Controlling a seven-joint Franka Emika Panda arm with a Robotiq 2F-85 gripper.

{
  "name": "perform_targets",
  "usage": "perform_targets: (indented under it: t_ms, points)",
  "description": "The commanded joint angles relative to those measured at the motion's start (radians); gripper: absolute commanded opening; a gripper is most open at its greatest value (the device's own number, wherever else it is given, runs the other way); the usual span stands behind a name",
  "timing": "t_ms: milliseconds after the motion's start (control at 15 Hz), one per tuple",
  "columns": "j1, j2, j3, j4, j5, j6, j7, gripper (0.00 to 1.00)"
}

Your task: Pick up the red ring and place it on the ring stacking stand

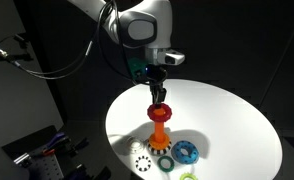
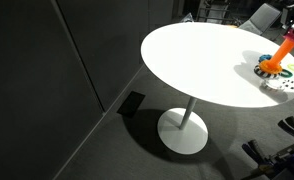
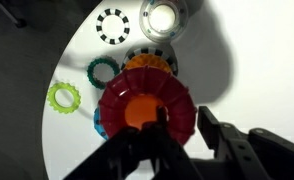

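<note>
Wrist view: end effector fingers straddle the near rim of the red ring; can't tell whether they're clamped on it. This view shows the ring stacking stand orange through the ring's hole. In an exterior view, the ring is at peg top directly under the fingertips, above the white surface.

Your end effector hangs directly above the stacking stand, which is upright on the tabletop, near the rim facing that exterior view. The uppermost ring sits around the top of the peg, well above the base. Loose rings lie flat by the stand's foot. In the wrist view, the toothed ring is just beside the base, the outer ring lies left of it, and the spoked ring lies beyond both.
</note>
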Motion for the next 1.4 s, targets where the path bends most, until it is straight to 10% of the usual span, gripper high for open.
perform_targets:
  t_ms: [0, 267, 1333]
  points:
    - [-0.015, 0.007, -0.002, 0.021, 0.030, -0.044, -0.038, 0.72]
    - [-0.017, 0.002, -0.006, 0.021, 0.027, -0.058, -0.038, 0.99]
    - [-0.008, -0.088, 0.012, -0.064, 0.042, -0.010, -0.115, 1.00]
